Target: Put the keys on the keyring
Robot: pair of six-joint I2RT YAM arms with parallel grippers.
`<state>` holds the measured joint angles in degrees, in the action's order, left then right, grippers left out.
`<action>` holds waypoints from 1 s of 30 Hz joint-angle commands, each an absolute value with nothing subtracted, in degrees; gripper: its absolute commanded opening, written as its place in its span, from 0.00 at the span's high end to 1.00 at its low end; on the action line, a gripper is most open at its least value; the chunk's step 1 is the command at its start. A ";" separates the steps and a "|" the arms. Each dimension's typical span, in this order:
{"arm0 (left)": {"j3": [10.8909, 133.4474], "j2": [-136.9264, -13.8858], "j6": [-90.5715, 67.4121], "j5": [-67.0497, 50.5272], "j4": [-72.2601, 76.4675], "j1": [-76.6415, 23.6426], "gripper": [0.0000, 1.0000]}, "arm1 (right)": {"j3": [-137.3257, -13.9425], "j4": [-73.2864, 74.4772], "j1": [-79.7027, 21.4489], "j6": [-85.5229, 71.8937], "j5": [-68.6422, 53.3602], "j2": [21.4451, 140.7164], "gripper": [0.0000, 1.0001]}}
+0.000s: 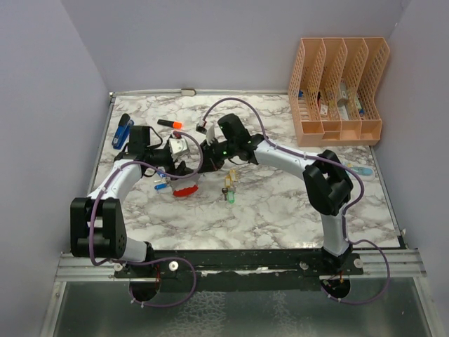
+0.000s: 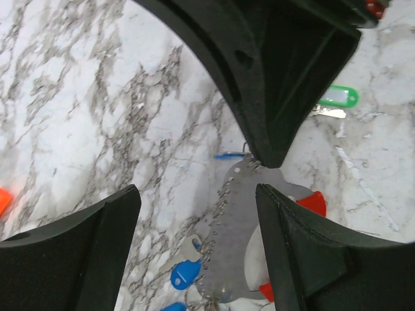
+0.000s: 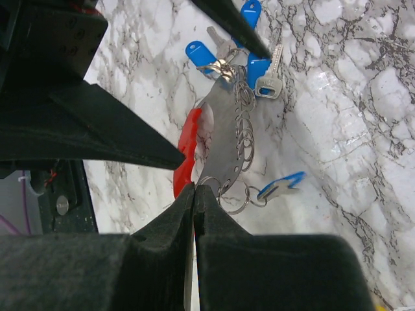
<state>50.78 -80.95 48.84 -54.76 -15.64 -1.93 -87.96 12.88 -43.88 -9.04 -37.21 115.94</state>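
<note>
Right wrist view, right claw (image 3: 194,193) clamped on keyring (image 3: 224,126) tip, left claw (image 2: 198,197) apart around it, blue keys (image 3: 198,52), tags unreadable.

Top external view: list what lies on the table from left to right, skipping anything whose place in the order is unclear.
blue stapler → green key → desk organizer
</note>
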 commanded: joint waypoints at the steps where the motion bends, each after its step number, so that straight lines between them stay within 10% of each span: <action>1: 52.43 -81.89 59.67 -64.98 -26.02 -1.76 0.25 | -89.96 14.14 -44.03 -10.97 -40.14 112.41 0.99; 30: 59.90 -86.82 72.76 -78.08 -42.28 -1.76 0.26 | -82.36 2.88 -43.86 -18.48 -42.57 106.00 0.99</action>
